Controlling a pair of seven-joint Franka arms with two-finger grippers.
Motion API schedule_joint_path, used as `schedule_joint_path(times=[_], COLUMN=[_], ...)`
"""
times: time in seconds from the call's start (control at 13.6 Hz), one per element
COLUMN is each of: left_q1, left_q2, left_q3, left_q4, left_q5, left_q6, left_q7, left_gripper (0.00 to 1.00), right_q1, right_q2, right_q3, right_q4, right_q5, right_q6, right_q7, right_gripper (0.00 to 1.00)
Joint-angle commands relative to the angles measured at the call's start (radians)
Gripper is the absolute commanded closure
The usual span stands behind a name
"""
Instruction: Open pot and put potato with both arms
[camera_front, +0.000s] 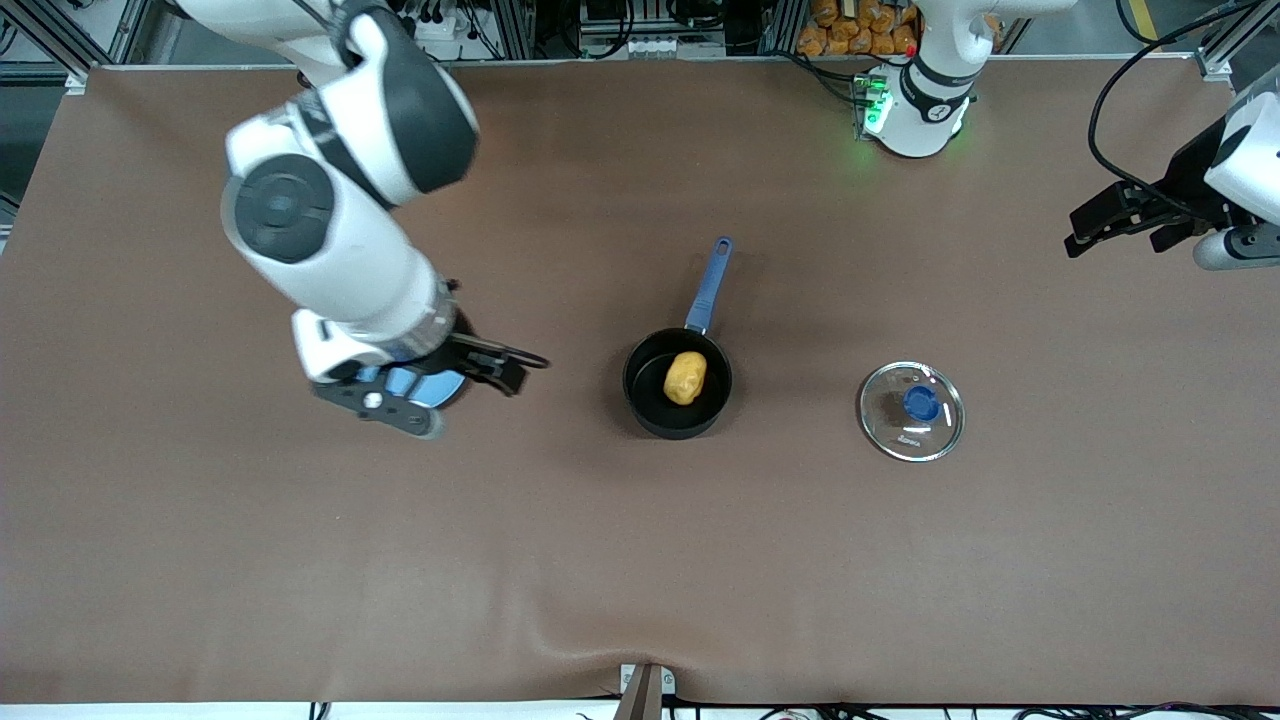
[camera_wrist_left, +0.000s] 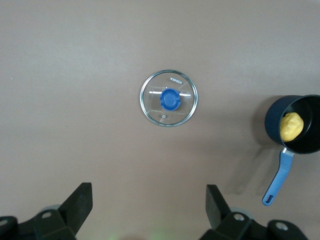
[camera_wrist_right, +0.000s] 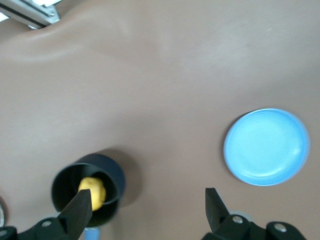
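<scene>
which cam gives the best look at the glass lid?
Left wrist view: the lid sits mid-picture, whole, with its blue knob and rim lettering clear. The front view shows it whole too, flat on the table beside the pot. The right wrist view barely catches an edge.

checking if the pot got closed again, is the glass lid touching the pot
Apart. The front view shows the lid flat on the table, with a stretch of bare brown mat between it and the pot, which holds the potato.

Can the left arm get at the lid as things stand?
Probably yes. The lid lies flat on bare table toward the left arm's end, apart from the pot, knob up. The left claw hangs open above the table with nothing between.
</scene>
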Motion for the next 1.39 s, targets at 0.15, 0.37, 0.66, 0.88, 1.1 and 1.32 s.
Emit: schedule_joint_path(times=[0.15, 0.37, 0.66, 0.88, 1.1, 1.32], left_q1=[0.007, 0.006, 0.007, 0.007, 0.007, 0.007], left_q2=[0.007, 0.007, 0.007, 0.007, 0.007, 0.007], left_q3=[-0.001, -0.001, -0.001, -0.001, -0.001, -0.001], left_q4=[0.009, 0.009, 0.009, 0.011, 0.011, 0.011], left_q5=[-0.031, -0.030, -0.030, -0.030, -0.030, -0.030], left_q6=[-0.005, -0.005, -0.005, -0.005, -0.005, -0.005], left_q7=[0.001, 0.001, 0.001, 0.001, 0.001, 0.001], left_gripper=[0.00, 0.00, 0.00, 0.00, 0.00, 0.00], right_q1=[-0.160, -0.279, -0.369, -0.399, -0.436, -0.456], right_q2=[-0.108, -0.137, -0.224, -0.336, -0.511, -0.628], right_q3=[0.013, 0.030, 0.042, 0.065, 0.126, 0.129], right_q4=[-0.027, -0.027, -0.032, -0.116, -0.333, -0.489], right_q5=[-0.025, -0.022, -0.033, -0.068, -0.100, -0.100], right_q6=[-0.113, -0.223, -0.270, -0.294, -0.243, -0.170], right_q7=[-0.369, -0.565, -0.672, -0.667, -0.632, -0.620], right_gripper=[0.00, 0.00, 0.00, 0.00, 0.00, 0.00])
